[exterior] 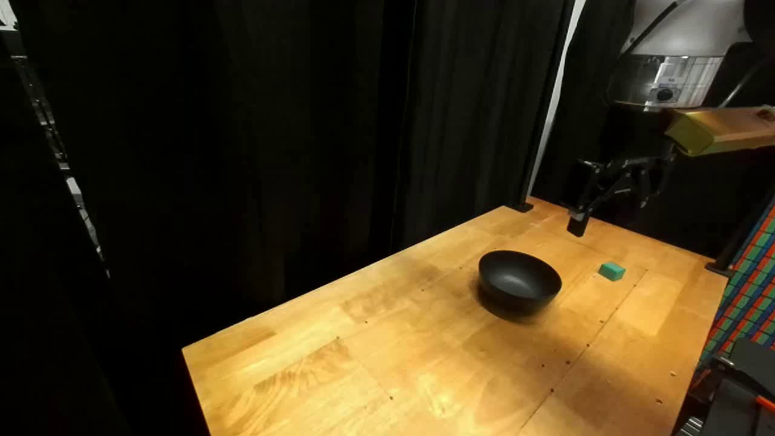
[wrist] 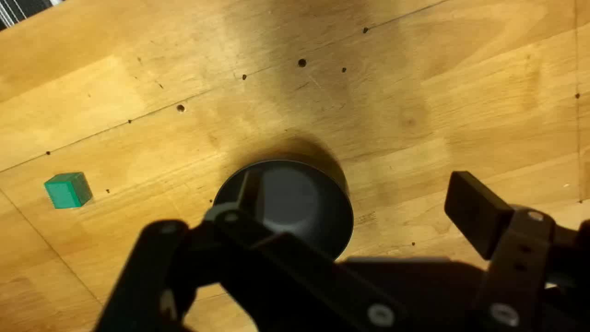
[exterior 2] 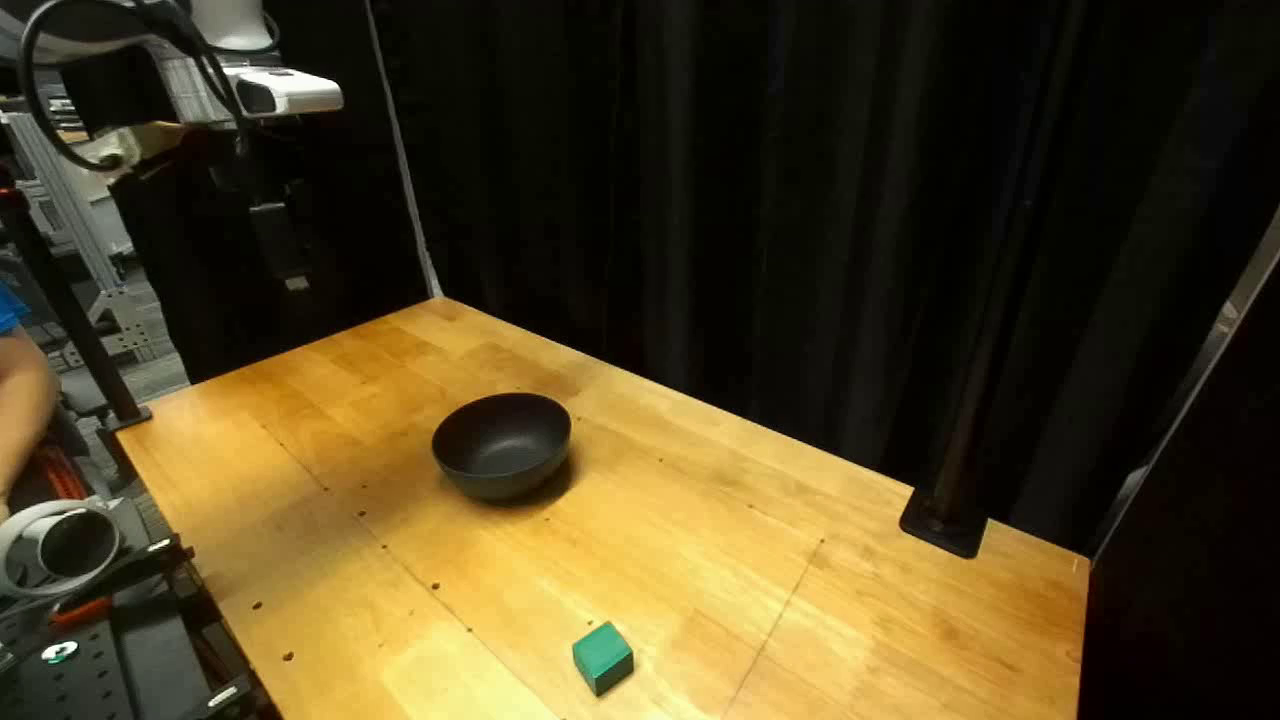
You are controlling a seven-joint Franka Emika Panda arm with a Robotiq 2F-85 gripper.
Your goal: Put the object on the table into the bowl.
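The object is a small green block [exterior: 611, 270]. It lies on the light-brown wooden table [exterior: 387, 363], apart from the bowl, and also shows in an exterior view [exterior 2: 603, 658] and at the left of the wrist view [wrist: 68, 190]. The black bowl [exterior: 519, 281] stands upright on the table and appears empty; it also shows in an exterior view [exterior 2: 500, 450]. In the wrist view, a finger partly covers the bowl [wrist: 295, 193]. My gripper [wrist: 364, 203] is open, its fingers wide apart with nothing between them. It hangs well above the table.
Black curtains [exterior: 315, 151] hang along the table's edge. A black post with a foot plate [exterior 2: 943, 522] stands at a table corner. In an exterior view, a person's arm [exterior 2: 22, 400] and a dark bench with equipment [exterior 2: 130, 640] are beside the table.
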